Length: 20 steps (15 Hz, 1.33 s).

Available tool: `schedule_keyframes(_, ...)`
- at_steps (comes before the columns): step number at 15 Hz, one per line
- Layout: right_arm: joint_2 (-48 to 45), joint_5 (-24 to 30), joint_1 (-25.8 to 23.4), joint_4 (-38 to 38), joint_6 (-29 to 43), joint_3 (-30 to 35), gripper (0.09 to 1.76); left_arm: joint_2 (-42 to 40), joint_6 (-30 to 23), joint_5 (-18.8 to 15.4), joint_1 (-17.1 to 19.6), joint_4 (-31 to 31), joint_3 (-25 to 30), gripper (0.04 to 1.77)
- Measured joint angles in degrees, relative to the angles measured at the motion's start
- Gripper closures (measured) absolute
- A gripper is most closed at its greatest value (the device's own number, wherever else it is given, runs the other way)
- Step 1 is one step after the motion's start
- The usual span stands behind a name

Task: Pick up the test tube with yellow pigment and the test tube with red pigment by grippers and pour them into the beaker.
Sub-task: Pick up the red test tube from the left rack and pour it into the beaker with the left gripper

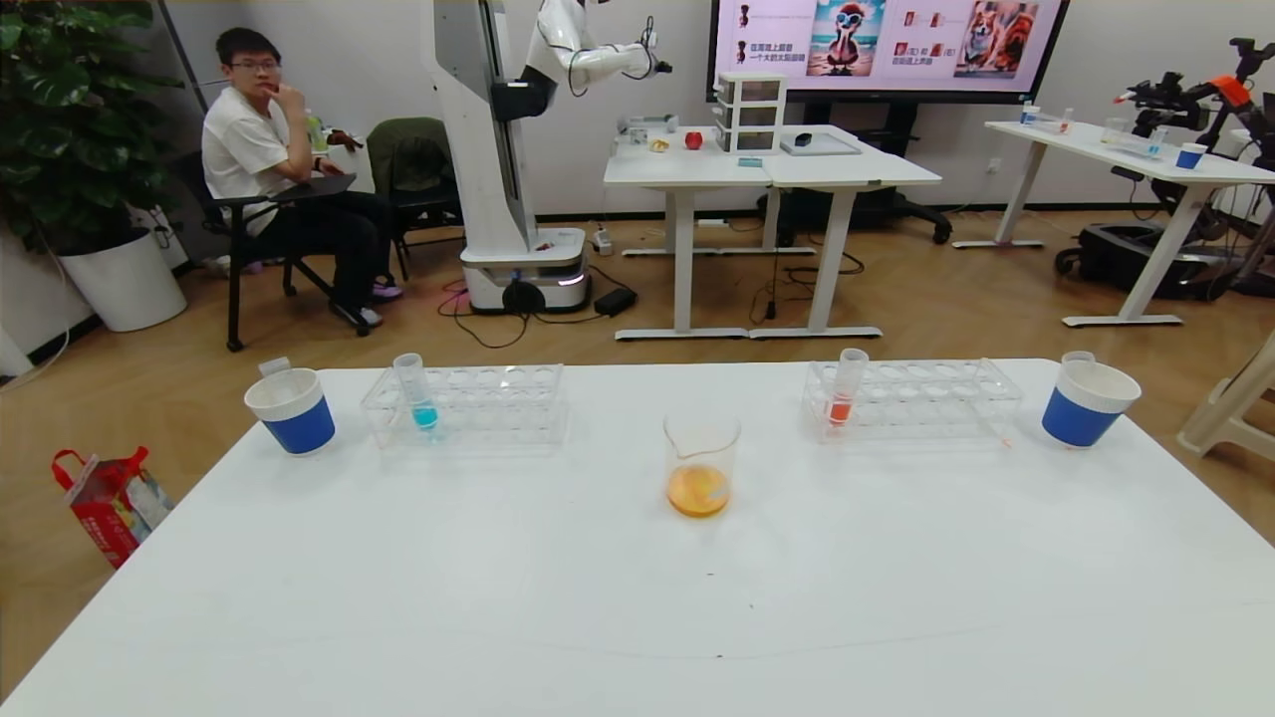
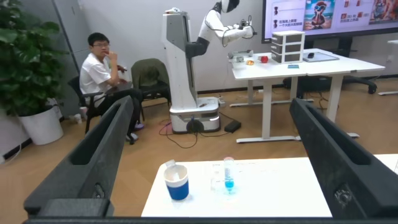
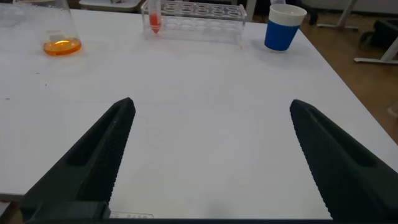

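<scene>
My two black hands (image 2: pixel 211 155) (image 3: pixel 208 155) hang over a white bench (image 1: pixel 498 597) with orange liquid in the clear beaker (image 1: pixel 700 464), red (image 1: pixel 847 386) and blue (image 1: pixel 415 390) tubes, and blue-and-white cups (image 1: pixel 291 409).

Wood-plank floor (image 1: pixel 956 289) throughout, white wall (image 1: pixel 379 60) at 12 o'clock. Large wall screen (image 1: pixel 887 45) at 1 o'clock, showing slides. Two white desks (image 1: pixel 767 174) pushed together below it, small drawer unit (image 1: pixel 750 112) on top. Another white desk (image 1: pixel 1126 159) at 2 o'clock. Seated man in white shirt (image 1: pixel 261 149) at 10 o'clock, dark chair (image 1: pixel 413 174) beside him. Big leafy plant in white pot (image 1: pixel 85 169) at far 10 o'clock. Red bag (image 1: pixel 110 498) on floor at 9 o'clock.
</scene>
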Motion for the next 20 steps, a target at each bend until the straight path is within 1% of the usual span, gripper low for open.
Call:
schedule_keyframes(3,0.0,0.0,0.0,0.0,0.0,0.0,0.11,-11.4,0.0,0.9,0.1,8.2,2.6,0.06)
schedule_keyframes(6,0.0,0.0,0.0,0.0,0.0,0.0,0.11,-21.8,-0.5,0.9,1.2,11.2,8.4,0.06)
schedule_keyframes(8,0.0,0.0,0.0,0.0,0.0,0.0,0.11,-28.0,-0.4,-1.9,1.9,11.4,13.7,0.06)
schedule_keyframes(9,0.0,0.0,0.0,0.0,0.0,0.0,0.11,-31.1,-0.2,-3.8,2.1,11.3,17.1,0.06)
schedule_keyframes(10,0.0,0.0,0.0,0.0,0.0,0.0,0.11,-33.5,-0.2,-5.0,2.3,10.8,21.0,0.06)
schedule_keyframes(12,0.0,0.0,0.0,0.0,0.0,0.0,0.11,-36.0,-0.9,-5.7,2.5,7.4,29.2,0.06)
schedule_keyframes(14,0.0,0.0,0.0,0.0,0.0,0.0,0.11,-37.2,-1.6,-6.1,2.5,3.1,39.3,0.06)
schedule_keyframes(15,0.0,0.0,0.0,0.0,0.0,0.0,0.11,-37.5,-1.9,-6.3,2.6,2.2,43.7,0.06)
schedule_keyframes(16,0.0,0.0,0.0,0.0,0.0,0.0,0.11,-37.6,-2.6,-6.5,2.6,4.2,46.8,0.06)
schedule_keyframes(17,0.0,0.0,0.0,0.0,0.0,0.0,0.11,-37.7,-3.4,-6.8,2.6,7.5,48.3,0.06)
schedule_keyframes(20,0.0,0.0,0.0,0.0,0.0,0.0,0.11,-37.8,-3.8,-7.0,2.6,7.7,49.5,0.06)
